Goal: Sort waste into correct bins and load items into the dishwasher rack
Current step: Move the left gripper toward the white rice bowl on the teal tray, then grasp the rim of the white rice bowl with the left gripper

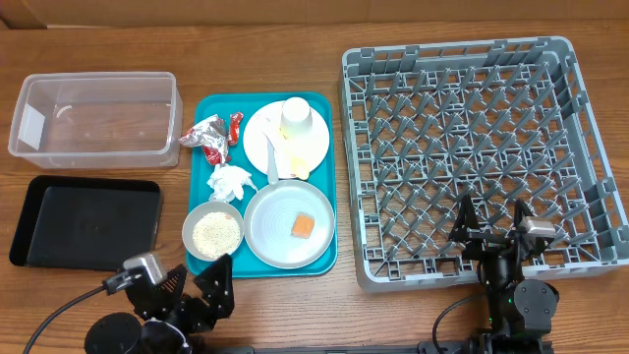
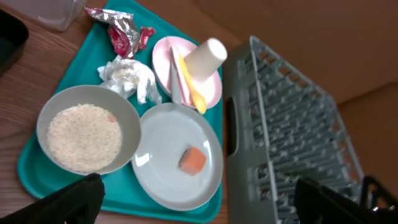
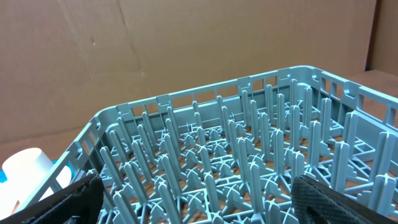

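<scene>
**Both my grippers are wide open, holding nothing**

My left gripper (image 1: 201, 285) hangs by the tabletop's near edge, just in front of the rice bowl (image 1: 187, 233), and touches nothing. My right gripper (image 1: 491, 224) spreads over the inner grid of the dishwasher rack (image 1: 457, 51) on the tabletop's right side.

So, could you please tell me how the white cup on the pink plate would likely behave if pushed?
The white cup looks tall for its base, so a side push would probably tip it. Its round wall suggests it would then roll, perhaps off the pink plate.
</scene>
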Tool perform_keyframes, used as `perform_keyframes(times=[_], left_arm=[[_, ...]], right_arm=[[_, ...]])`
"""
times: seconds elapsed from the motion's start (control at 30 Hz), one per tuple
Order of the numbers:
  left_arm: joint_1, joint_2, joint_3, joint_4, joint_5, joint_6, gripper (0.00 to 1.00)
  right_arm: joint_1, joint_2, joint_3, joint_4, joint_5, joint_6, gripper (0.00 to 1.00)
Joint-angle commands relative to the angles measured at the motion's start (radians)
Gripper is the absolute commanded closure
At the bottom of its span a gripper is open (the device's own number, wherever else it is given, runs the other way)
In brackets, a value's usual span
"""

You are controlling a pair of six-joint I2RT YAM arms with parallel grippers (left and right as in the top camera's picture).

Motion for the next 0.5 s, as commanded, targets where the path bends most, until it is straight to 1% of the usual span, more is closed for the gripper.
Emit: perform_keyframes(times=[0.0, 0.07, 0.17, 0.23, 0.3, 0.4, 0.43, 0.47], left_arm=[[0.005, 0.006, 0.013, 0.027, 0.018, -0.059, 0.00], [0.005, 0.010, 0.018, 0.021, -0.003, -0.005, 0.00], [0.005, 0.042, 0.024, 0.008, -0.086, -0.005, 0.00], [0.005, 0.093, 0.037, -0.011, -0.143, -0.006, 0.00], [0.005, 0.188, 0.069, -0.066, -0.206, -0.006, 0.00], [0.005, 0.384, 0.143, -0.199, -0.343, -0.016, 0.00], [0.005, 0.468, 0.172, -0.231, -0.349, -0.054, 0.00], [0.005, 0.542, 0.196, -0.248, -0.350, -0.054, 0.00]], right_arm=[[-0.005, -0.011, -0.011, 0.007, -0.006, -0.007, 0.00], [-0.005, -0.011, -0.011, 0.007, -0.006, -0.007, 0.00], [-0.005, -0.011, -0.011, 0.007, -0.006, -0.007, 0.00], [-0.005, -0.011, -0.011, 0.007, -0.006, -0.007, 0.00], [-0.005, -0.011, -0.011, 0.007, -0.006, -0.007, 0.00], [-0.005, -0.011, -0.011, 0.007, -0.006, -0.007, 0.00], [-0.005, -0.011, -0.011, 0.007, -0.006, -0.007, 0.00], [-0.005, -0.011, -0.011, 0.007, -0.006, -0.007, 0.00]])
